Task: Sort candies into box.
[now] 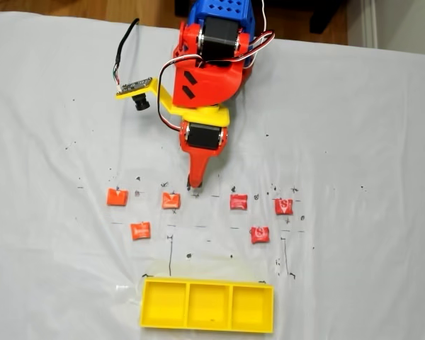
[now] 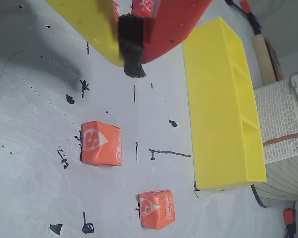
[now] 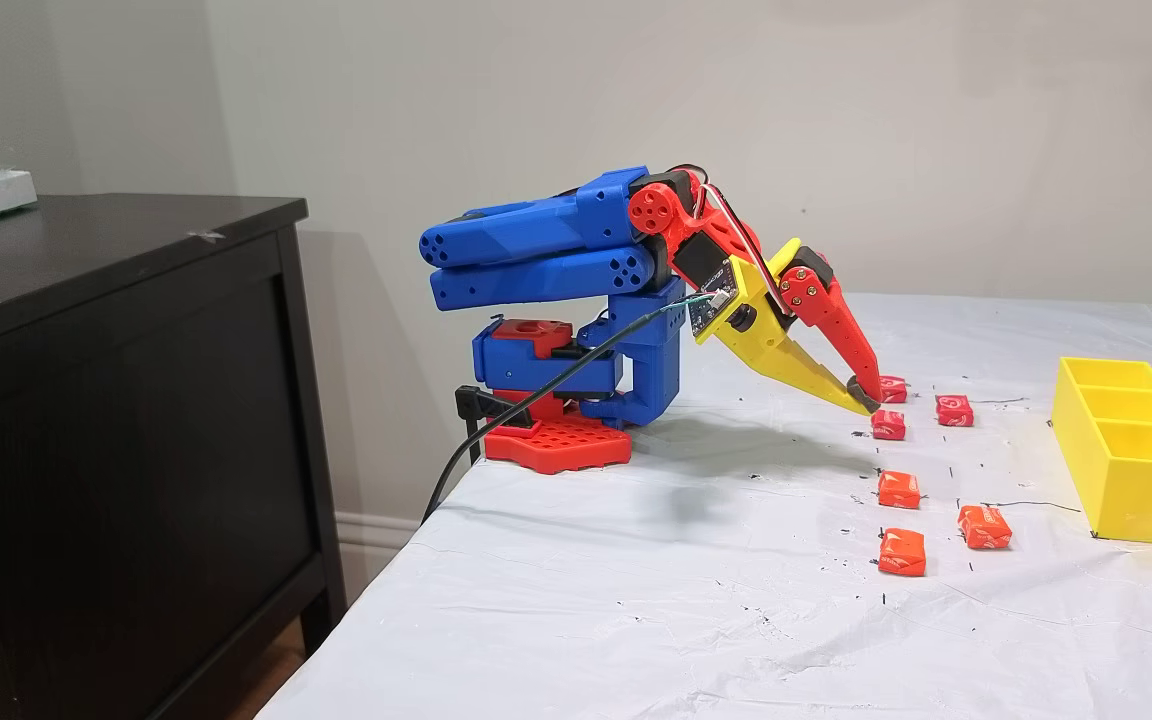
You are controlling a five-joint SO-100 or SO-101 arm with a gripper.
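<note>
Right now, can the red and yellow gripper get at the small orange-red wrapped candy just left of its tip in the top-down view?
Probably yes: the gripper sits beside that candy, bare cloth between.
</note>
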